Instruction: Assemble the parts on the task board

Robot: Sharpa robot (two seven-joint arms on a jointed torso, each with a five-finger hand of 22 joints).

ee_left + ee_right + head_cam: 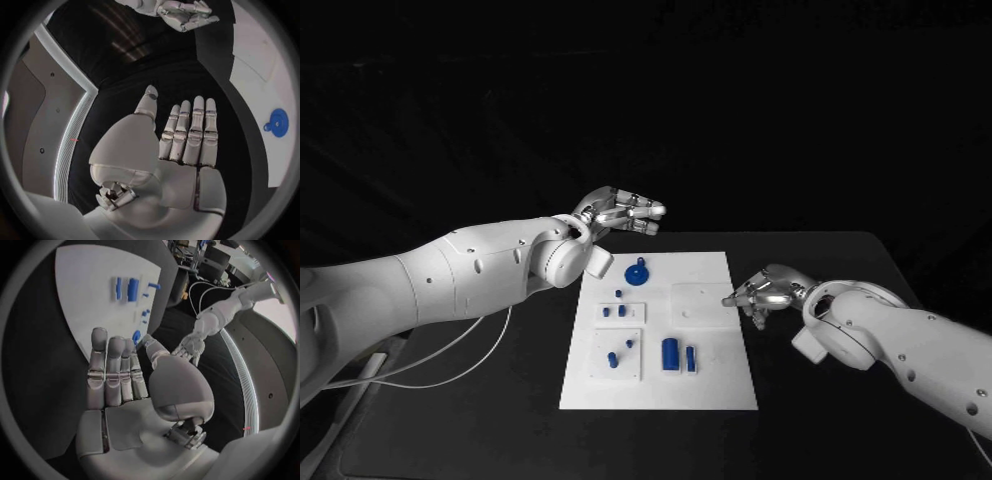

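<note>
The white task board (661,392) lies in the middle of the black table. A round blue part (636,272) sits near its far left end. Two blue cylinders (678,355) lie side by side toward the near end, with small blue pegs (613,311) and other small blue pieces (620,351) to their left. My left hand (620,212) hovers beyond the board's far left corner, fingers straight and holding nothing (181,140). At the board's right edge my right hand (762,293) also holds nothing, its fingers extended side by side (119,375).
Raised white squares stand on the board: a bare one (704,300) at the right and two on the left under the small pieces. A white cable (459,360) loops over the table by my left arm. The table's right edge (899,270) runs behind my right arm.
</note>
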